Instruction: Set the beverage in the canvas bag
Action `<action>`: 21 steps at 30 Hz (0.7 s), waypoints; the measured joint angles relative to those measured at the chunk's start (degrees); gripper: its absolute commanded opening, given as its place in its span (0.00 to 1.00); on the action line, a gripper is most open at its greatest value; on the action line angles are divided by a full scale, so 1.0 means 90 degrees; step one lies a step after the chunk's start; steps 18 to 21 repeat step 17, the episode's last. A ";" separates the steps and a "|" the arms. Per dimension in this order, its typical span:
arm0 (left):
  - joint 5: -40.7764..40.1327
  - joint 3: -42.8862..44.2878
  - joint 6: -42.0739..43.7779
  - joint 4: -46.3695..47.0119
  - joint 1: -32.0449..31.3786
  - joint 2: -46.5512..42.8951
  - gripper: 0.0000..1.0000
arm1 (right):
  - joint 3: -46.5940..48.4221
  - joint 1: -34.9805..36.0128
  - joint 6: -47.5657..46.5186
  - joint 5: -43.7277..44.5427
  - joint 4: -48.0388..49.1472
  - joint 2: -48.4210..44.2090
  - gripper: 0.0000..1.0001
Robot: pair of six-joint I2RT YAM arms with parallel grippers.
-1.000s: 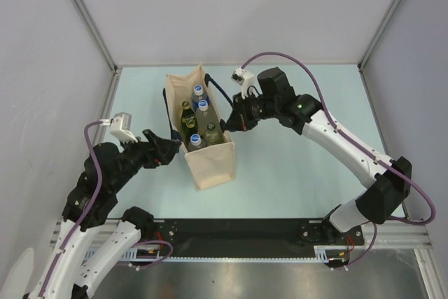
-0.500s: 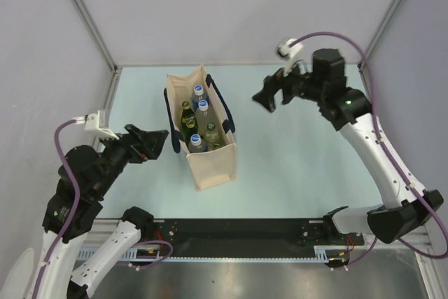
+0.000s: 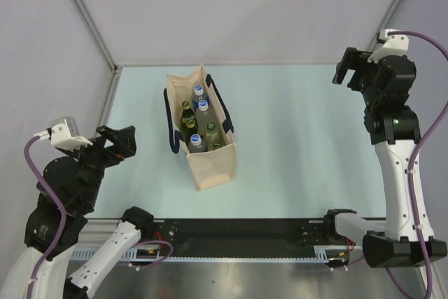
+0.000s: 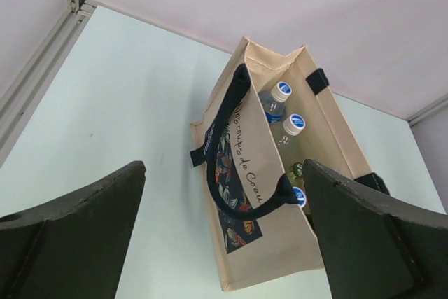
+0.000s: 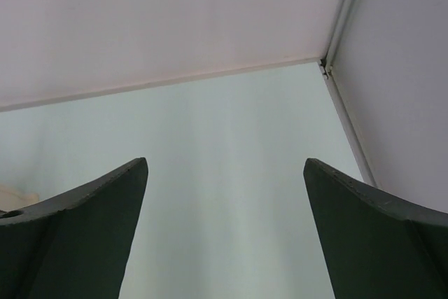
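Upright left of centre on the pale green tabletop: one beige canvas bag with dark navy strap handles, mouth open, well apart from every table edge. Wide stretch of tabletop between bag and right wall, a narrower strip toward the left rail. Inside the bag, upright: three blue-capped bottles and at least two green bottles; full count hard to tell. Left gripper at lower left, jaws spread wide, gripping nothing. Right gripper at upper right by the back corner, jaws likewise spread.
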 measured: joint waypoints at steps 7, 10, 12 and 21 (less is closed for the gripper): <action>-0.0119 0.0000 0.0109 -0.0124 0.0000 -0.0168 1.00 | -0.0299 -0.0355 0.0121 0.0117 -0.0070 -0.0452 1.00; -0.0119 -0.0002 0.0114 -0.0158 0.0000 -0.0223 1.00 | -0.0340 -0.0408 0.0146 0.0146 -0.0112 -0.0454 1.00; -0.0119 -0.0017 0.0112 -0.0163 0.0000 -0.0267 1.00 | -0.0357 -0.0420 0.0163 0.0153 -0.0121 -0.0464 1.00; -0.0119 -0.0061 0.0112 -0.0168 0.0000 -0.0406 1.00 | -0.0359 -0.0430 0.0126 0.0168 -0.0138 -0.0537 1.00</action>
